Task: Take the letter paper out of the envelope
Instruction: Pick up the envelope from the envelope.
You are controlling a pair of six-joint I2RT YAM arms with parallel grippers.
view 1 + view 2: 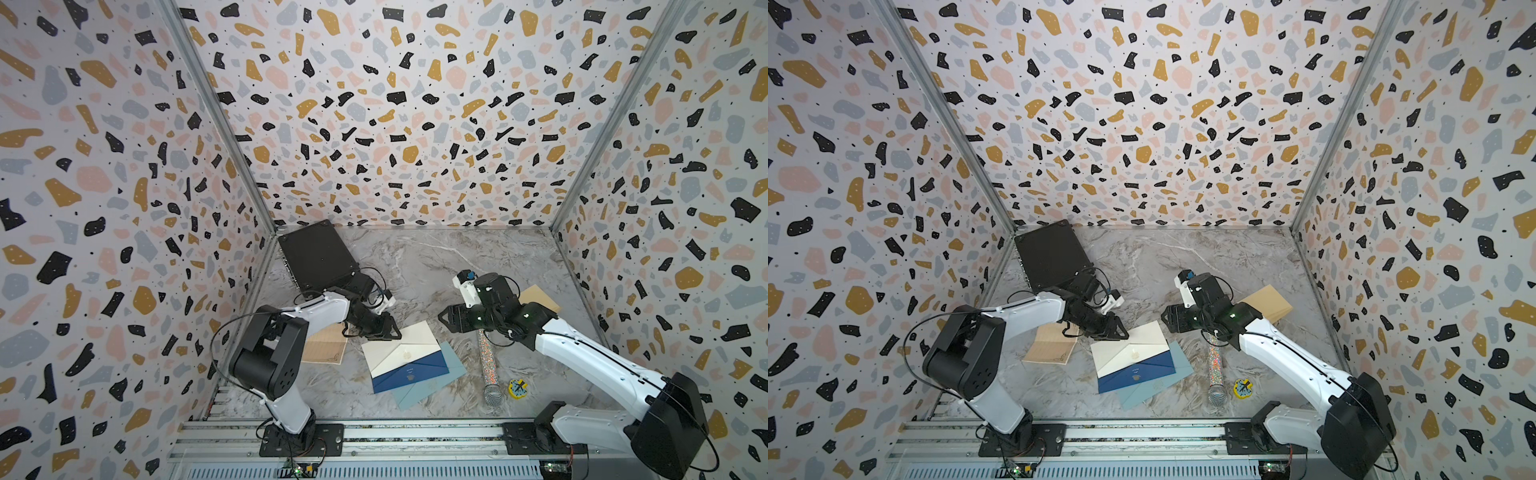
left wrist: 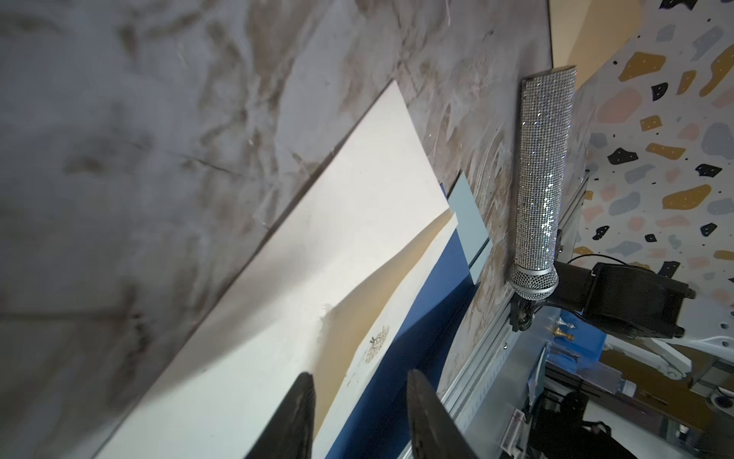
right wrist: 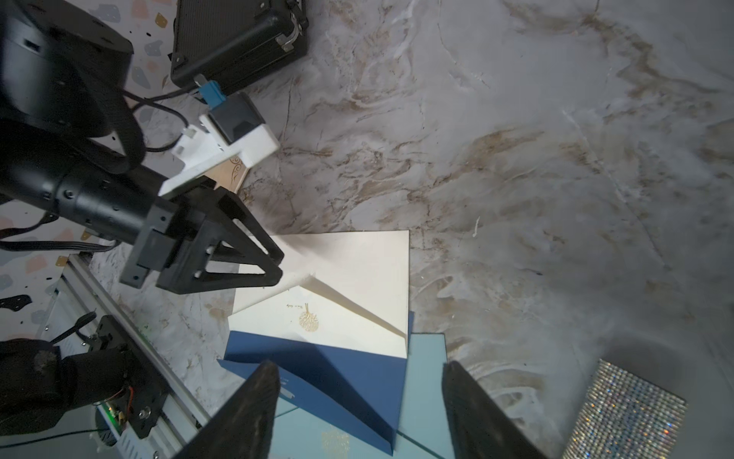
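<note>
Cream envelope (image 1: 401,350), flat, flap lifted

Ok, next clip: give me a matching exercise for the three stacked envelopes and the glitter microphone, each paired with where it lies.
Things
1. cream envelope
2. dark blue envelope
3. light blue envelope
4. glitter microphone

Places
A. bottom of the stack
B. on the table beside the yellow toy, off the stack
C. top of the stack
D. middle of the stack

Pairs: 1-C, 2-D, 3-A, 4-B.
</note>
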